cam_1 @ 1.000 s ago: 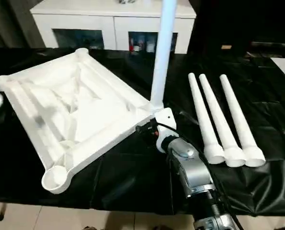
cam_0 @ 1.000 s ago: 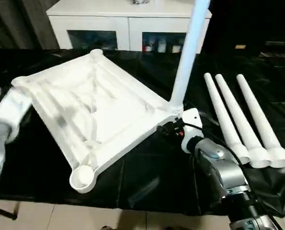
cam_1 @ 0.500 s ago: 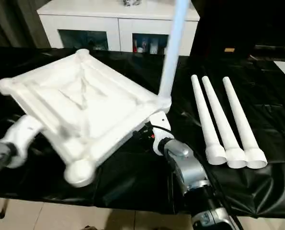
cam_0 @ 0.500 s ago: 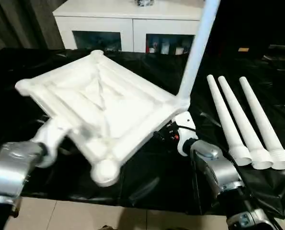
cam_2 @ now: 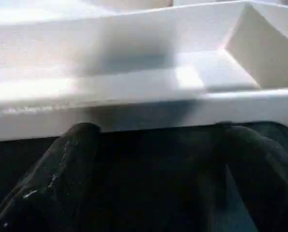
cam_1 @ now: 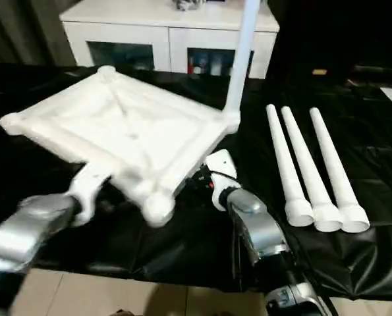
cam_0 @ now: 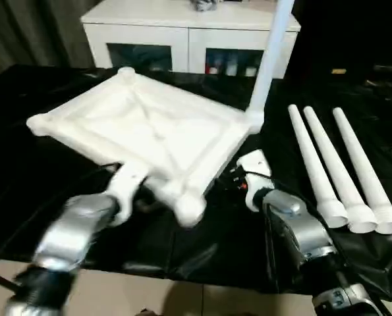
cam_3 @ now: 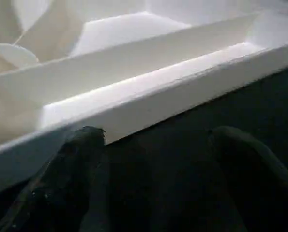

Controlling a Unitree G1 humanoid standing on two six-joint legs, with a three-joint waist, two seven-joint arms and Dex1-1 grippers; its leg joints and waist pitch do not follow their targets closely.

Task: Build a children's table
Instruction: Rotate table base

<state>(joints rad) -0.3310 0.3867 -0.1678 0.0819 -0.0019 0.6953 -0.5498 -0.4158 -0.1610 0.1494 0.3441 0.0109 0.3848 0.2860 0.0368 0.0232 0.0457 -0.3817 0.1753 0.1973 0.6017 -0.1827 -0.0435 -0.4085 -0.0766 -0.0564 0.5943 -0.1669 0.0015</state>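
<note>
Both grippers sit at the near edge of the upturned tabletop (cam_0: 143, 128), and neither has hold of it. In the left wrist view the left gripper (cam_2: 153, 140) has its two black fingers (cam_2: 61, 169) spread wide, their tips just under the white rim with dark cloth between them. In the right wrist view the right gripper (cam_3: 153, 140) is likewise spread, its fingers (cam_3: 76, 164) close below another stretch of rim, nothing between them.

Nearest the camera a strip of pale tiled floor (cam_0: 202, 303) runs along the front of a table draped in a glossy black sheet (cam_0: 24, 171), creased and shining. The left forearm (cam_0: 77, 227) reaches up from the lower left toward the near-left edge, beside a round corner socket (cam_0: 189, 209). The right forearm (cam_0: 294, 227) comes up from the lower right, its wrist with a small red detail close to the near-right edge.

On the sheet the tabletop lies ribbed side up, turned cornerwise. One leg (cam_0: 268, 56) stands upright in its right corner socket. Three loose legs (cam_0: 340, 171) lie side by side to the right, flared ends toward the camera, well apart from the tabletop.

Beyond the table stands a white cabinet (cam_0: 182, 33) with dark glass doors, a dark curtain at its left.
</note>
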